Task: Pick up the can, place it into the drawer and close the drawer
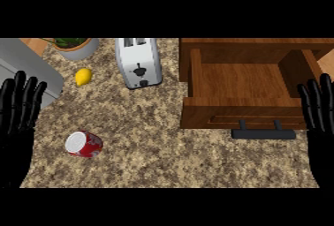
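Note:
A red can [83, 144] with a white top stands upright on the speckled counter [157, 154], lower left. The wooden drawer [243, 86] stands pulled open at the upper right, its inside bare, with a dark handle [263, 133] on its front. My left hand [18, 115] rests open at the left edge, fingers up, a little left of the can and apart from it. At the right edge my right hand [319, 115] rests open, fingers up, beside the drawer's right front corner.
A silver toaster [138, 62] stands at the top centre. Left of it lies a yellow lemon [82, 76]. A potted plant [75, 46] sits at the top left, and a grey object [29, 73] fills the left corner.

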